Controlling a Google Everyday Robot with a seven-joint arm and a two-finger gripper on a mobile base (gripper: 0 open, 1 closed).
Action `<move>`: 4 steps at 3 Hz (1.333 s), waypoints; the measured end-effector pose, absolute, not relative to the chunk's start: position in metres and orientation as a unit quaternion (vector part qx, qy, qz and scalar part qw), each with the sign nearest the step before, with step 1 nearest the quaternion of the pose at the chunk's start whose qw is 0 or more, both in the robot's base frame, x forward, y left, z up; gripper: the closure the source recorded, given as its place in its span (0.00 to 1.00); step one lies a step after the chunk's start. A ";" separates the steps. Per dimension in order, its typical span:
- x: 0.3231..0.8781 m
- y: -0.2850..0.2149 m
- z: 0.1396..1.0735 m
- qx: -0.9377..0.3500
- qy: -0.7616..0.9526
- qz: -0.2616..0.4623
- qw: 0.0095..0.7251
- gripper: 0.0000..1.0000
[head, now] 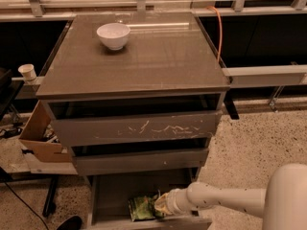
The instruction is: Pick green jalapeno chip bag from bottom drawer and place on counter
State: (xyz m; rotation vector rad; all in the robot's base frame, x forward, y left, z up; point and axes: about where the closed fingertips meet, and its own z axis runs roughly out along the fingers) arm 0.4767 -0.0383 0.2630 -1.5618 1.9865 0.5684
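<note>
The green jalapeno chip bag (140, 208) lies crumpled on the grey floor of the open bottom drawer (115, 195), near its front edge. My gripper (161, 205) reaches in from the right on a white arm and sits low in the drawer, at the bag's right edge, where it seems to touch the bag. The counter (158, 56) is the glossy grey-brown top of the cabinet, well above the gripper.
A white bowl (113, 35) stands at the back left of the counter. The middle drawer (136, 159) and the white-scratched top drawer front (139, 128) overhang the bottom drawer. A cardboard box (41, 138) and a paper cup (27, 72) are to the left. An orange cable (218, 28) hangs at the right.
</note>
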 end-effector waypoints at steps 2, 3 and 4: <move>0.495 -0.014 0.240 -0.591 0.723 0.224 0.277 0.74; 0.506 -0.010 0.221 -0.588 0.726 0.228 0.272 0.68; 0.509 -0.011 0.216 -0.587 0.728 0.230 0.270 0.65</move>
